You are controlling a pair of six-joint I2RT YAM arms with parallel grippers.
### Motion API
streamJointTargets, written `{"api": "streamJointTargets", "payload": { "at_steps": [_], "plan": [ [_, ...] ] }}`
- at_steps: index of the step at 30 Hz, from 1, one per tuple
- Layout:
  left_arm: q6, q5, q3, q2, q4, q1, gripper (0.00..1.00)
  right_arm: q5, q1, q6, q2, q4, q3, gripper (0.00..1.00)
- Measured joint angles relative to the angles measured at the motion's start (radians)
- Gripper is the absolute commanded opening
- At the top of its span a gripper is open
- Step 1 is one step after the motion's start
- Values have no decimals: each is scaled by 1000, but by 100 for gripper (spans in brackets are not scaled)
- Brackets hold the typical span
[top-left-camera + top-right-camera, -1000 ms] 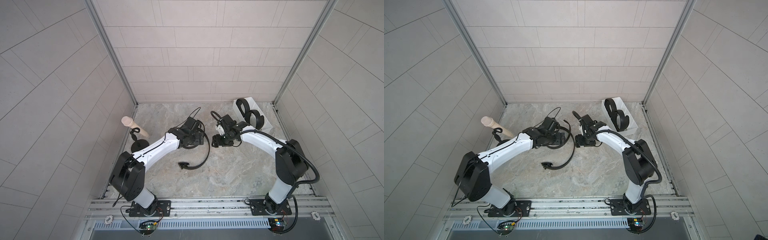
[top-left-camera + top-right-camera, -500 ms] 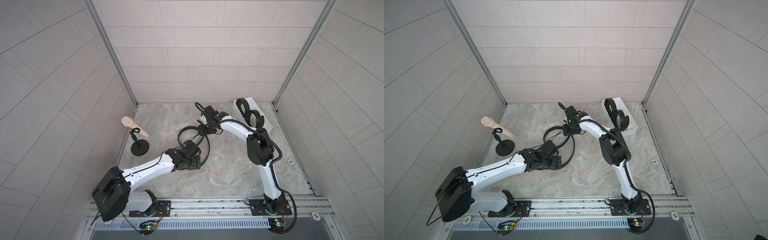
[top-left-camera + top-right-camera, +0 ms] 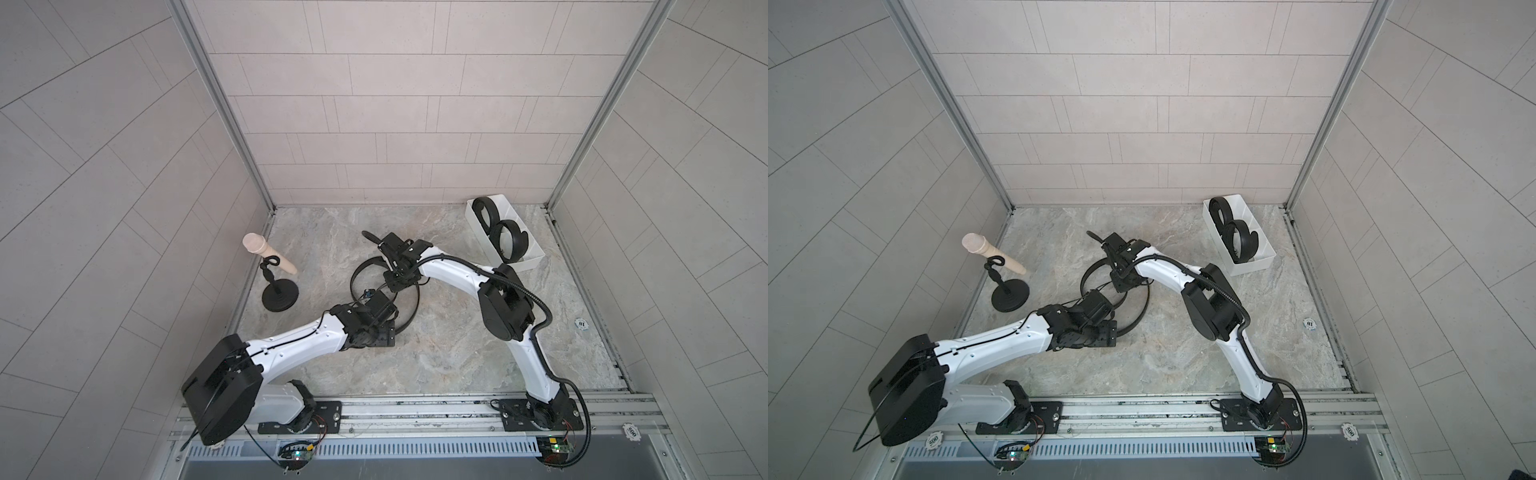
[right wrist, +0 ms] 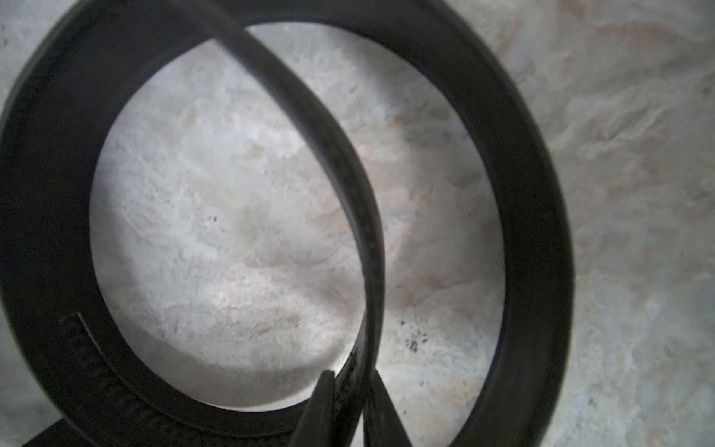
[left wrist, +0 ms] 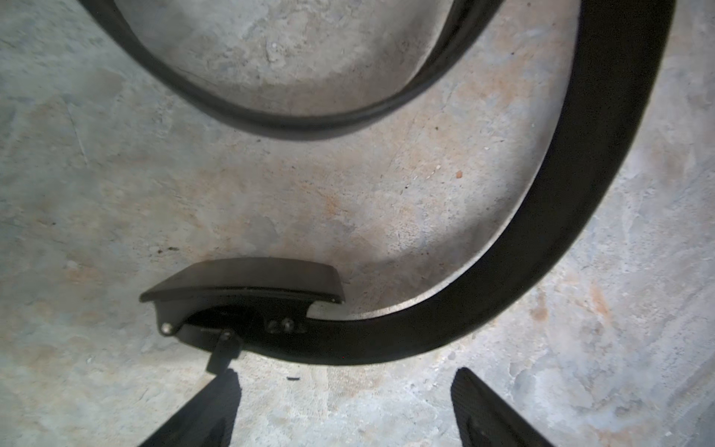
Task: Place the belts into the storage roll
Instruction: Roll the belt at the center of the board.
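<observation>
A loose black belt (image 3: 417, 297) (image 3: 1145, 305) lies in open curls on the marble floor mid-scene. My right gripper (image 3: 395, 282) (image 4: 354, 381) is shut on an upright part of its strap (image 4: 360, 216), pinched edge-on between both fingers. My left gripper (image 3: 388, 334) (image 5: 346, 385) hovers open just short of the dark buckle (image 5: 243, 294), touching nothing. The strap (image 5: 580, 216) curves away from the buckle. The storage roll (image 3: 527, 262) (image 3: 1258, 262) is a white tray at the back right. Two coiled belts (image 3: 494, 214) (image 3: 519, 239) stand in it.
A black round-based stand (image 3: 280, 296) with a beige peg (image 3: 266, 253) is at the left, near the wall. Tiled walls close in the floor on three sides. The arm bases sit on a metal rail (image 3: 415, 409) along the front.
The right gripper's fingers have closed on the strap. Both arms swung over to the loose belt during the last second and now hold nearly still.
</observation>
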Motion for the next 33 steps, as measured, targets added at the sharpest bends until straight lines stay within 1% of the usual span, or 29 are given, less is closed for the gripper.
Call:
{"api": "streamJointTargets", "payload": {
  "at_steps": [3,6,8,12,15,20,25,28,33],
  "plan": [
    [0,-2,-16,5,9,10,89,28,37,2,-36,-10,-34,15],
    [0,-3,-35,7,13,26,89,39,45,6,-56,-18,-60,16],
    [0,-4,-40,11,13,29,89,49,34,10,-57,-26,-75,22],
    [1,-3,-40,42,30,33,90,71,-22,5,-57,-47,-113,42],
    [4,-4,-37,77,40,32,92,83,-58,-11,-57,-65,-113,53],
    [8,-7,6,100,42,32,91,118,-69,-44,-57,-95,-85,59],
    [1,-1,51,91,61,26,92,134,-64,-55,-61,-113,-83,66],
    [-28,13,55,56,66,10,91,141,-64,-56,-80,-114,-89,71],
    [-115,43,55,19,92,-12,91,156,-65,-60,-136,-121,-93,78]
  ]
}}
